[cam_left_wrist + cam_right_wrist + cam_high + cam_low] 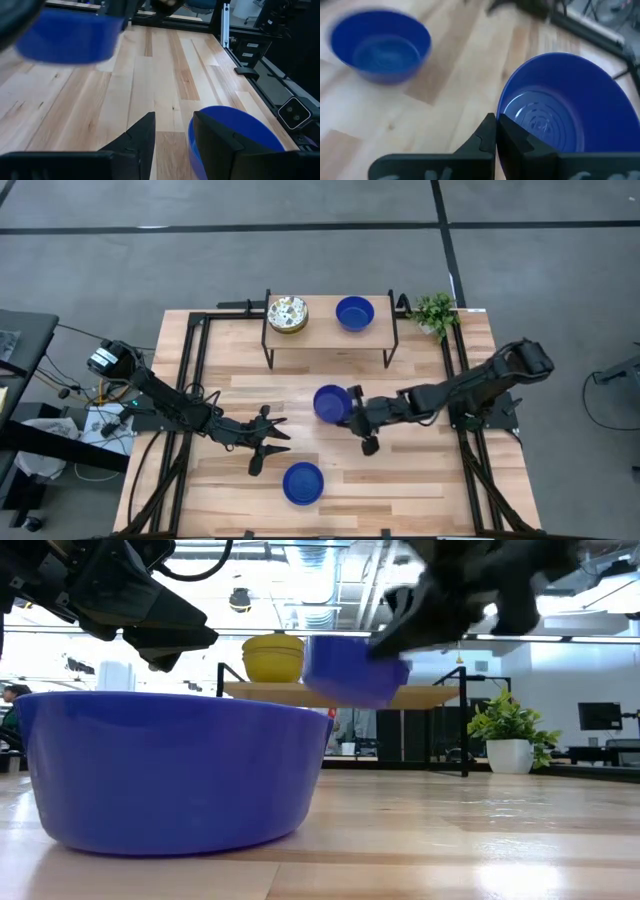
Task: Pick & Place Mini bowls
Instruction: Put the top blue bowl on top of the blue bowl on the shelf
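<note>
My right gripper [358, 418] is shut on a cobalt blue mini bowl [331, 403], held in the air above the table's middle [355, 668]. A second blue bowl [303, 483] rests on its base near the table's near edge [170, 770]. My left gripper [268, 442] hovers open just left of that bowl, touching nothing; in the left wrist view the bowl [235, 131] lies beside one finger. On a raised wooden shelf [325, 332] at the far side stand a speckled bowl with a yellow outside [288, 313] and a third blue bowl [354, 312]. My right gripper pinches the blue bowl by its rim [501, 107] on the side toward the table's right, one finger inside [520, 145] and one outside [484, 136]. The fingers come from the table's right, slanting down. The bowl is lifted clear and tilted [355, 668].
A small potted plant [435, 312] stands at the table's far right corner. The shelf rests on thin black legs [268, 352]. Black frame rails [190, 370] run along both table sides. Bare wood [430, 470] lies on the near right.
</note>
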### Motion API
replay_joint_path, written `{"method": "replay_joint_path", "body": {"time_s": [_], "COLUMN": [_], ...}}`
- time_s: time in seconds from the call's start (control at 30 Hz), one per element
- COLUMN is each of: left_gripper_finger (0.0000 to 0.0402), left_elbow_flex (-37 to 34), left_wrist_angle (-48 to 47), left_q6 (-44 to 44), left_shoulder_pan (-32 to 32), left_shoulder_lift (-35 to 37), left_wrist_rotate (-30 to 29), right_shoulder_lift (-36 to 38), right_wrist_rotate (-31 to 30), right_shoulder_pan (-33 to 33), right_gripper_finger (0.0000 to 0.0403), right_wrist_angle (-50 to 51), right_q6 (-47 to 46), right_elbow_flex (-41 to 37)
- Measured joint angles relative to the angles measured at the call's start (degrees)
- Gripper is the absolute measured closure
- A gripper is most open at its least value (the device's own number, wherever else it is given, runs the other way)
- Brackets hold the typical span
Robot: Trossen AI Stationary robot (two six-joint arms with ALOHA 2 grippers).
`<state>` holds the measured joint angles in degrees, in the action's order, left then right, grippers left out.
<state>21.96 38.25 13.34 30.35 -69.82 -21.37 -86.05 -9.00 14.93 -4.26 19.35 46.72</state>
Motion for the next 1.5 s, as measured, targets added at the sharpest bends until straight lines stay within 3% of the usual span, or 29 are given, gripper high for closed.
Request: {"method": "replay_joint_path", "body": {"time_s": [0.17, 0.33, 0.47, 0.6, 0.83, 1.1, 1.5], "left_gripper_finger": [0.0270, 0.0270, 0.0270, 0.0270, 0.0270, 0.0270, 0.0270], "left_elbow_flex": [0.0, 0.0, 0.0, 0.0, 0.0, 0.0, 0.0], "left_wrist_angle": [0.0, 0.0, 0.0, 0.2, 0.4, 0.4, 0.4], "left_q6": [0.0, 0.0, -1.3, -1.4, -1.5, -1.5, -1.5], "left_shoulder_pan": [0.0, 0.0, 0.0, 0.0, 0.0, 0.0, 0.0], "left_shoulder_lift": [0.0, 0.0, 0.0, 0.0, 0.0, 0.0, 0.0], "left_wrist_rotate": [0.0, 0.0, 0.0, 0.0, 0.0, 0.0, 0.0], "right_shoulder_lift": [4.9, 9.3, 11.7, 13.1, 10.2, 1.1, -7.6], "right_wrist_rotate": [-2.7, -13.3, -22.4, -26.4, -21.9, -10.8, -7.4], "right_shoulder_pan": [2.8, 3.9, 0.2, -6.3, -17.7, -26.8, -34.0], "right_gripper_finger": [0.0403, 0.0403, 0.0403, 0.0403, 0.0403, 0.0403, 0.0403], "right_wrist_angle": [-0.1, -1.1, -3.7, -0.3, 17.5, 35.7, 43.8], "right_q6": [0.5, 3.9, 4.7, 2.4, -4.4, -7.4, -7.4], "right_elbow_flex": [0.0, 0.0, 0.0, 3.1, 17.2, 33.0, 37.6]}}
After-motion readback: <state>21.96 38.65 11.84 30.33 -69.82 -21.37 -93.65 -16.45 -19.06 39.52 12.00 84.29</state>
